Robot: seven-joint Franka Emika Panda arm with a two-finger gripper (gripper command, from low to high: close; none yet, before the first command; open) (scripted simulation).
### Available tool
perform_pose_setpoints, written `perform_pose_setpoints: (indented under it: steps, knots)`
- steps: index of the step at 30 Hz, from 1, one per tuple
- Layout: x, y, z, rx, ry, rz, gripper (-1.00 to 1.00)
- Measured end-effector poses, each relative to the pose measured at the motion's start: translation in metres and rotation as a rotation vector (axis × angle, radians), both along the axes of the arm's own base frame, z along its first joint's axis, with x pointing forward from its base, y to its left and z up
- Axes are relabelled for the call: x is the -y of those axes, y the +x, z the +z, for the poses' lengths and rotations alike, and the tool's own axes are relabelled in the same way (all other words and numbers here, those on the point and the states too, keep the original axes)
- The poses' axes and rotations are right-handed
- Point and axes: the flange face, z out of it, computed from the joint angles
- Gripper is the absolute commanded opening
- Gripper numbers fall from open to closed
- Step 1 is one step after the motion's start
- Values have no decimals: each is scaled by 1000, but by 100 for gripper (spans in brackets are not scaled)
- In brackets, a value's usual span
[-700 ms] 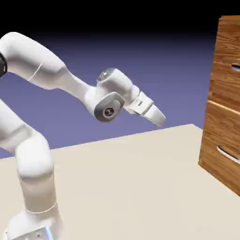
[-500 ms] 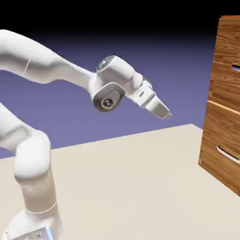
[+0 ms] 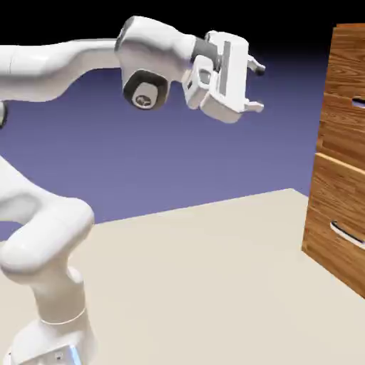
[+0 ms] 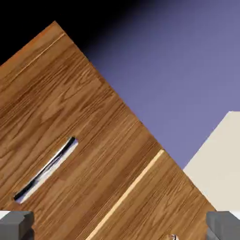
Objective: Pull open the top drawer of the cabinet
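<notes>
Gripper (image 3: 256, 88): jaws spread wide, empty, high, well apart from cabinet (image 3: 341, 150)
Drawer (image 4: 70, 136): top, shut, handle (image 4: 46, 169) unreached
Tip: level hand, straddle handle's middle before closing

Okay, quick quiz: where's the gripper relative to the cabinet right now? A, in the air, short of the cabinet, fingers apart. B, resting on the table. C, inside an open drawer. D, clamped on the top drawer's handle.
A: the gripper hangs in the air, a clear gap short of the cabinet, fingers apart and empty.
</notes>
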Motion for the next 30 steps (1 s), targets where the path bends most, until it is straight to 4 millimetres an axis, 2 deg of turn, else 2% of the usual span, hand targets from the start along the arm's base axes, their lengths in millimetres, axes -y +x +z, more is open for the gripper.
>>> perform_pose_setpoints:
  steps: [4,8,12,16,20,23,27,30]
  knots:
    - [-15,-5,29,114,77,-38,0]
    - [-36,0,50,217,141,-51,0]
    - [-60,16,63,303,194,-43,0]
    - [-82,44,66,367,243,-19,0]
    - [-99,83,59,409,292,15,0]
    - [-106,117,47,426,331,44,0]
    - [-105,169,21,431,393,83,0]
    - [-95,209,-6,424,448,109,0]
